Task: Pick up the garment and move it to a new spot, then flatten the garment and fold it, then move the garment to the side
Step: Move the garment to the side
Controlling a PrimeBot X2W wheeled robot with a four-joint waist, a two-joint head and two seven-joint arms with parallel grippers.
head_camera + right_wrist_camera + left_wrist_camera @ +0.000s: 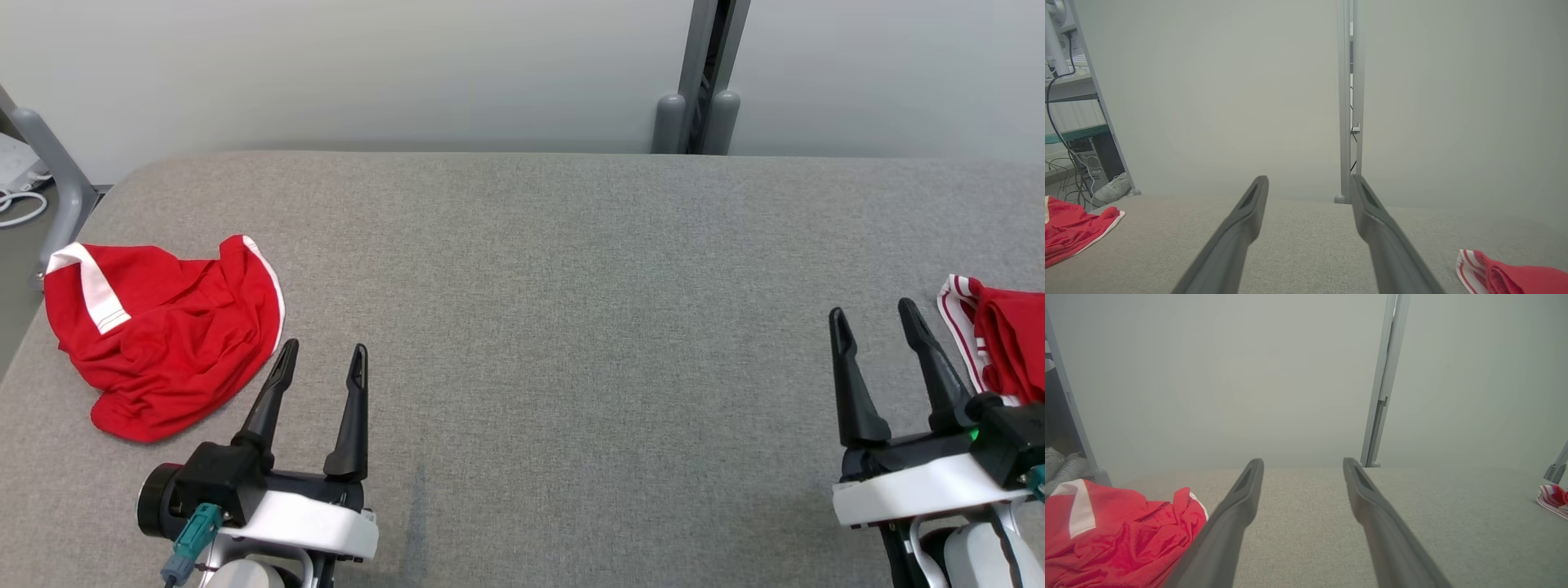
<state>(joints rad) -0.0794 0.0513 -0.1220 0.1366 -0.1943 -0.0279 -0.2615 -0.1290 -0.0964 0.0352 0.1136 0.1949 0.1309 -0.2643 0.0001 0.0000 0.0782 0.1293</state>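
Observation:
A crumpled red garment (163, 335) with white trim lies at the left end of the grey padded table (571, 286). It also shows at the lower left of the left wrist view as the red garment (1114, 539) and at the far left of the right wrist view (1065, 228). My left gripper (323, 349) is open and empty just right of it, its left fingertip close to the cloth's edge; its two fingers (1302, 461) stand wide apart. My right gripper (872, 310) is open and empty near the table's right end, fingers (1309, 178) spread.
A second red cloth with white stripes (1008, 343) lies bunched at the table's right edge, right beside my right gripper, also seen low in both wrist views (1506, 277) (1553, 498). A grey post (698, 82) rises behind the table. A metal frame (49, 163) stands at the left.

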